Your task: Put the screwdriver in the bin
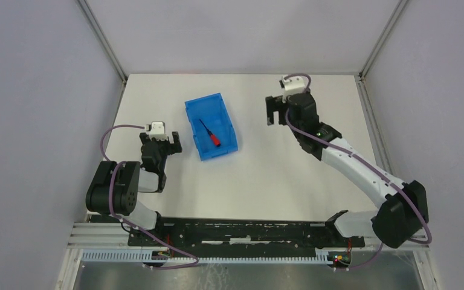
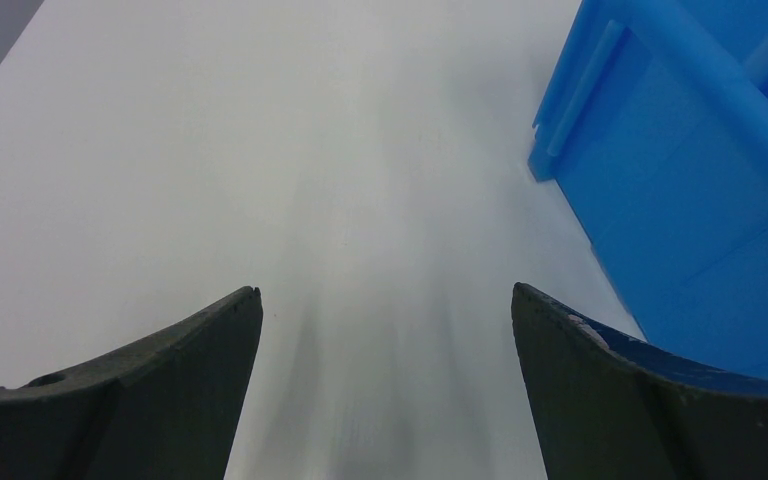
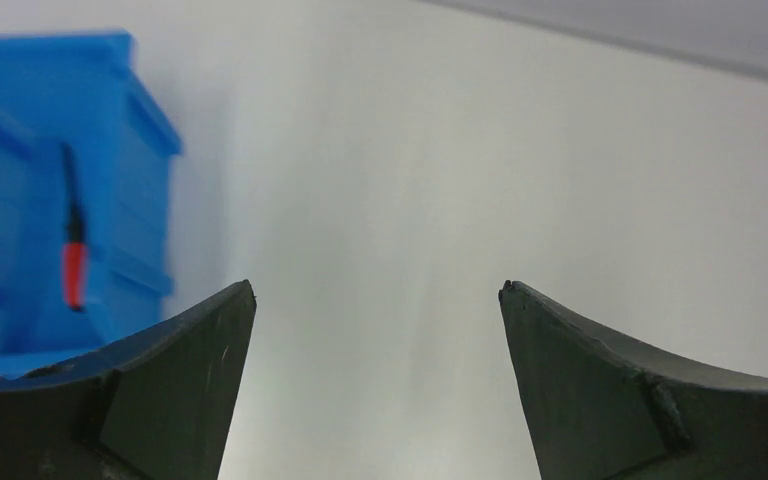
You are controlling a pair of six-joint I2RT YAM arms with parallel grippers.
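A: Step check. Where is the screwdriver (image 1: 209,133)?

B: Inside the bin (image 1: 192,121), lying flat and aslant on the floor. The red handle points toward the near end and the black shaft toward the far left corner. Neither hand touches it.

A: State of the hands?

B: The left hand (image 1: 160,140) sits just left of the bin with its jaws spread wide and nothing between them. Its wrist view shows bare tabletop (image 1: 266,175) between the fingers and the bin's outer wall at the right edge. The right hand (image 1: 278,110) is well to the right of the bin, also released and empty. Its wrist view catches the bin and the screwdriver at far left.

A: Which step does that make it?

B: Judged from the layout, the placing is done, since the tool rests in the bin and both hands are free. What remains is clearing the arms.

A: What does the next move need?

B: Probably a retreat toward the bases without nudging the bin. The left hand is the closer one, so it should move away from the wall rather than sideways into it.

A: Any brands, labels or writing?

B: None readable. The bin looks plain blue, and the handle is too small to show any mark.
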